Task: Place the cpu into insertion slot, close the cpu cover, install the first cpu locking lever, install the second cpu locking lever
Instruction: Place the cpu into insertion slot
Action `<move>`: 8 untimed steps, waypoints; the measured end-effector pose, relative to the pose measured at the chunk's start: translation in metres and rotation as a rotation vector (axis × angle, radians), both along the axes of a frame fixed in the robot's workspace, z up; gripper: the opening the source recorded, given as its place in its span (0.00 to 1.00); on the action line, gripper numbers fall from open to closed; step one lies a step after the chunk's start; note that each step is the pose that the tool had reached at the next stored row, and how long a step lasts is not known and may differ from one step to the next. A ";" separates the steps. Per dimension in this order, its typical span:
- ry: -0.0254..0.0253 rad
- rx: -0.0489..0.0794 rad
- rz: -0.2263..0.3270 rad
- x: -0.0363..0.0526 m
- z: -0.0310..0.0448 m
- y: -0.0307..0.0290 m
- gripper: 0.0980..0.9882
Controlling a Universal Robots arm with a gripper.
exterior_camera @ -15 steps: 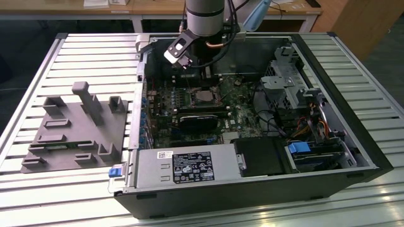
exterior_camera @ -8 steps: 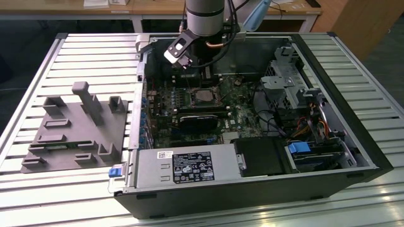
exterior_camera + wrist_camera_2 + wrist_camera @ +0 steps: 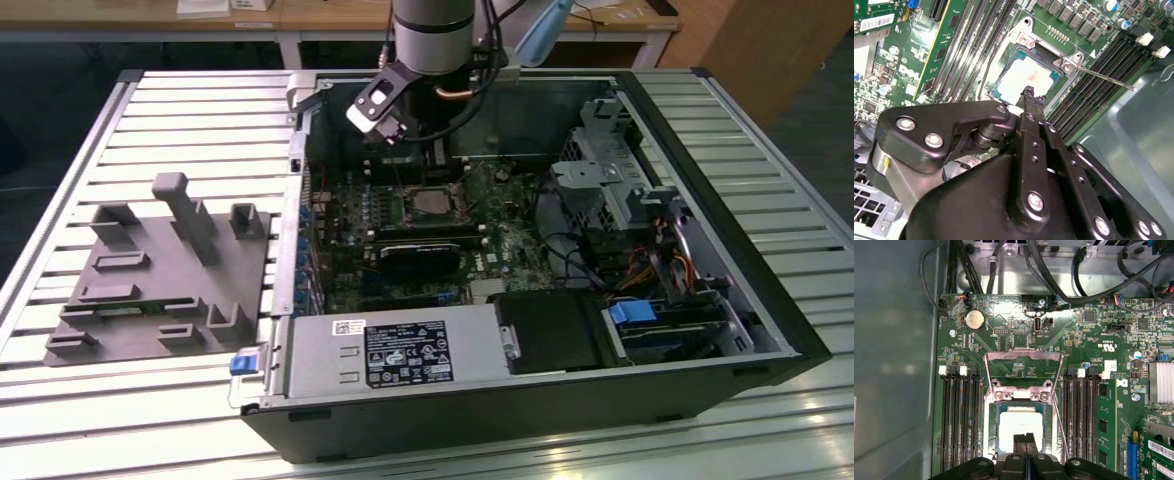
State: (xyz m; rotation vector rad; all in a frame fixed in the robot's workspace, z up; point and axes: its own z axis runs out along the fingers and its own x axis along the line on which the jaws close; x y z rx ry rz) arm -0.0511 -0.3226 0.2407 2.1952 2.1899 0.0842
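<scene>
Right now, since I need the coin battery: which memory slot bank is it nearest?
The memory slot bank beside the bare grey case wall; the coin battery sits just past its white-clipped end. The other bank lies across the cpu from it.

We note cpu [image 3: 1020, 426] top: pale silver metal, smooth, glaring under light. Above it cpu cover [image 3: 1024, 354]: thin bare silver metal, satin sheen. Around insertion slot [image 3: 990, 430], rim of same bright metal. On gripper [image 3: 1025, 438] we see matt black body, shiny steel screw heads. We find motherboard [image 3: 1004, 322] green, lacquered, faintly glossy; memory slots [image 3: 956, 425] black plastic, white plastic clips; case wall [image 3: 894, 340] grey painted metal, soft sheen; table [image 3: 200, 110] ribbed brushed aluminium; fixture [image 3: 147, 290] matt grey plastic.
</scene>
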 end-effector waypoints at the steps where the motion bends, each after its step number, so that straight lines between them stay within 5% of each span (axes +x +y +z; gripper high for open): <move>1: -0.0004 0.000 0.000 0.0000 0.0013 0.0000 0.00; 8: -0.0064 0.000 0.000 0.0000 0.0149 0.0001 0.00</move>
